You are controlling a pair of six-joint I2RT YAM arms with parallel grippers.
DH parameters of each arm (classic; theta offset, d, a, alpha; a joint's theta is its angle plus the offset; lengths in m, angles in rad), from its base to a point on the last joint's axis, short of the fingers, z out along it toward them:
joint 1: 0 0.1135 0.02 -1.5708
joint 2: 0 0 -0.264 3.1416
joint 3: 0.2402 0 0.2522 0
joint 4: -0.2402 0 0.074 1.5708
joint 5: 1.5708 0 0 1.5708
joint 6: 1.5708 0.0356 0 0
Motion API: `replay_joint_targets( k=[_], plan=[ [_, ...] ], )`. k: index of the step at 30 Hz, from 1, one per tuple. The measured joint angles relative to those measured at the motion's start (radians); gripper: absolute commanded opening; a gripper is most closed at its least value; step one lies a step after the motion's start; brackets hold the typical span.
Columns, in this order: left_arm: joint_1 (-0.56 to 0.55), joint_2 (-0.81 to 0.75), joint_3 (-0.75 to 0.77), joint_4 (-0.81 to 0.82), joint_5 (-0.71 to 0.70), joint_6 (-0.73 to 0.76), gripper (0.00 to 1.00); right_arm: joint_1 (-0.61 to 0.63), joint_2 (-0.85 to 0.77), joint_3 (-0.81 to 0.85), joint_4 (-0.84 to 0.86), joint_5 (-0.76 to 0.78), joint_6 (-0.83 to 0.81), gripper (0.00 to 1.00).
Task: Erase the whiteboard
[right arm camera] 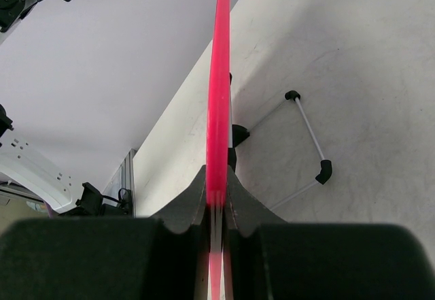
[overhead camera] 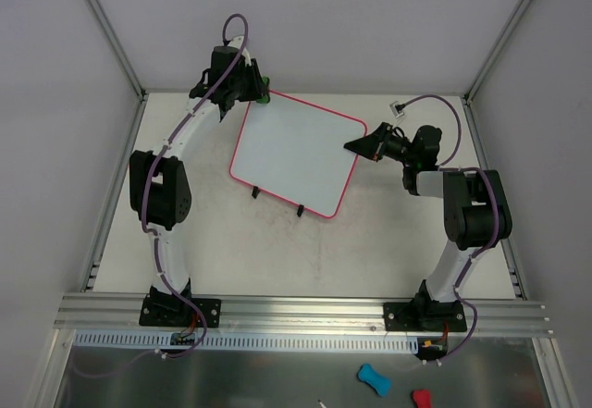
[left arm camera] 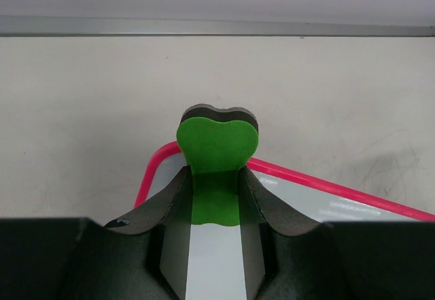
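the whiteboard [overhead camera: 294, 154] was seen near the middle of the desk [overhead camera: 370, 241], turned at an angle to the desk's edges. its right edge was taken by the right gripper [overhead camera: 363, 143], whose jaws were clenched on the pink-red frame [right arm camera: 218, 75], shown edge-on in the right wrist view. a wire stand [right arm camera: 309, 133] with black tips was visible beside the frame. a green eraser [left arm camera: 217, 140] with a dark backing was grasped in the left gripper [overhead camera: 248, 92], the jaws closed on its narrow waist, and it was poised at the board's far left corner. no writing could be made out on the white face in the top view.

the step in hand was judged to be the start of a wiping pass. for this to be done well, the eraser's wiping face should be laid flat on the board. pressure should be light enough that the board is not tipped or slid. overlapping strokes should be run from the far corner toward the near edge, and the right-hand hold should be firm throughout.
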Motion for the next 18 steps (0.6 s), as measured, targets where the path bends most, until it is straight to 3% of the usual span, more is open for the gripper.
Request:
replay_joint_targets(
  k=[8,18],
  plan=[
    [0.005,-0.009,-0.061,0.026,-0.012,0.002,0.0,0.0,0.0,0.0,-0.002,0.002,0.005,0.0],
    [0.01,-0.175,-0.365,0.039,-0.108,-0.013,0.0,0.001,0.0,0.0,0.003,-0.002,-0.002,0.0]
  ],
)
